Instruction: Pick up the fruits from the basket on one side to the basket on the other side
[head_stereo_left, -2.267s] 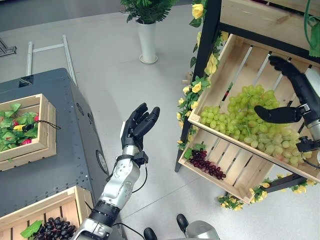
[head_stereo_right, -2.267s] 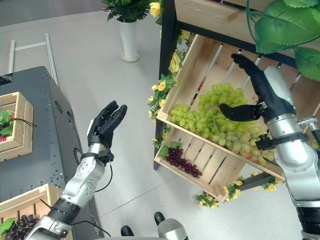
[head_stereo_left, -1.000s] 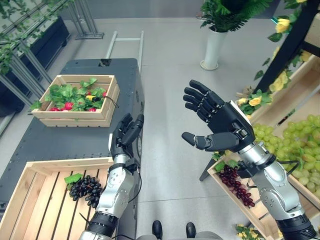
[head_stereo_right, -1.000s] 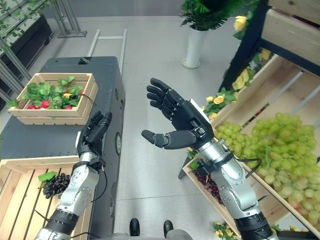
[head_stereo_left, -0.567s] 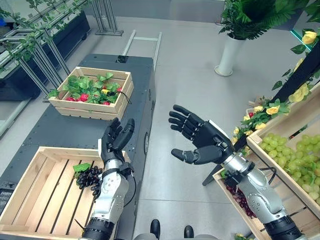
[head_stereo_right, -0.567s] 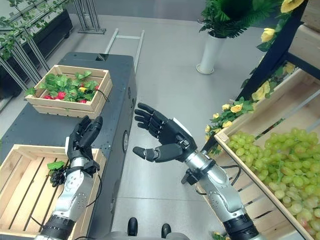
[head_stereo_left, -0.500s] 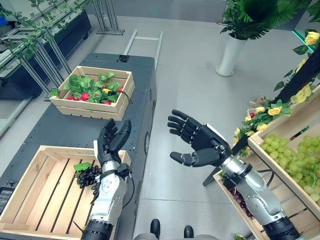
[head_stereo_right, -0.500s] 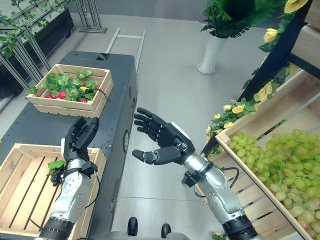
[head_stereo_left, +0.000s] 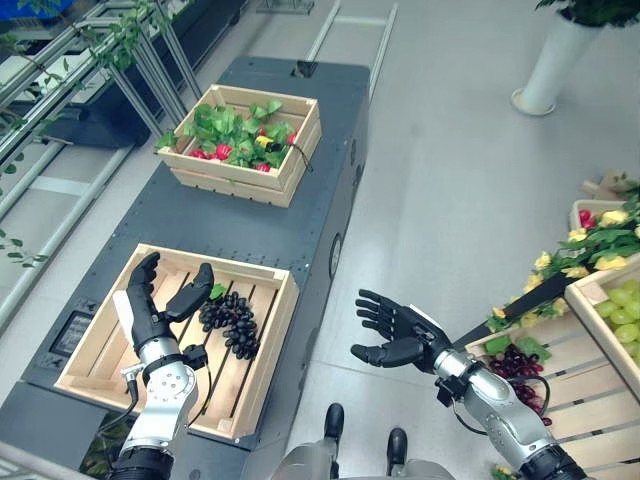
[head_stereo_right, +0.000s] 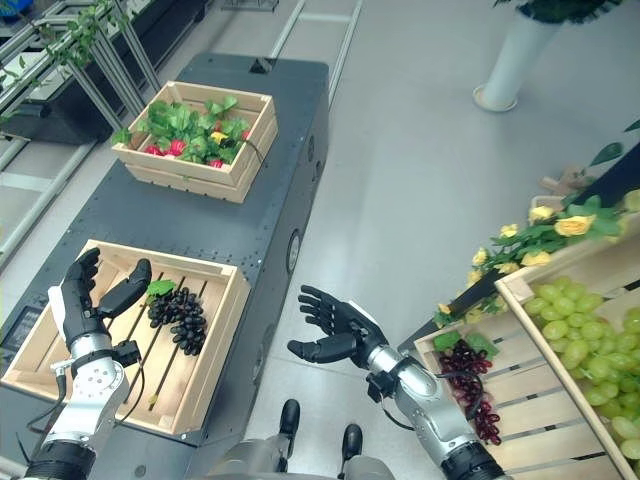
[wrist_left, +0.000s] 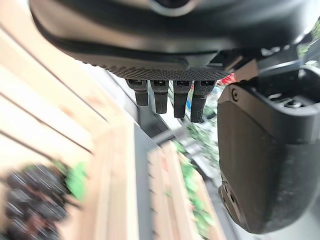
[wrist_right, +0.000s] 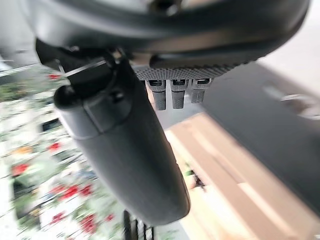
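Left hand (head_stereo_left: 150, 305): lower left of the frame, raised over the near crate, fingers straight and thumb spread, holding nothing.
Right hand (head_stereo_left: 398, 336): lower centre-right, over the bare floor, palm turned inward, fingers spread and relaxed, empty.
Near crate (head_stereo_left: 272, 335): slatted wooden box on the dark grey cabinet (head_stereo_left: 250, 220), lower left of the frame.
Dark grapes (head_stereo_left: 231, 322): one bunch with a green leaf, lying on the slats of the near crate, just beside the left hand's thumb but apart from it.
Far crate (head_stereo_left: 240, 183): upper left, on the same cabinet, holding green leaves with red and yellow fruit.
Lower shelf crate (head_stereo_right: 520, 380): right edge, holding a second dark bunch (head_stereo_right: 465, 378).
Upper shelf crate (head_stereo_right: 528, 298): right edge, heaped with green grapes (head_stereo_right: 585, 345); yellow flowers (head_stereo_right: 560, 228) run along the frame.
White vase (head_stereo_left: 555, 55): upper right, on the floor.
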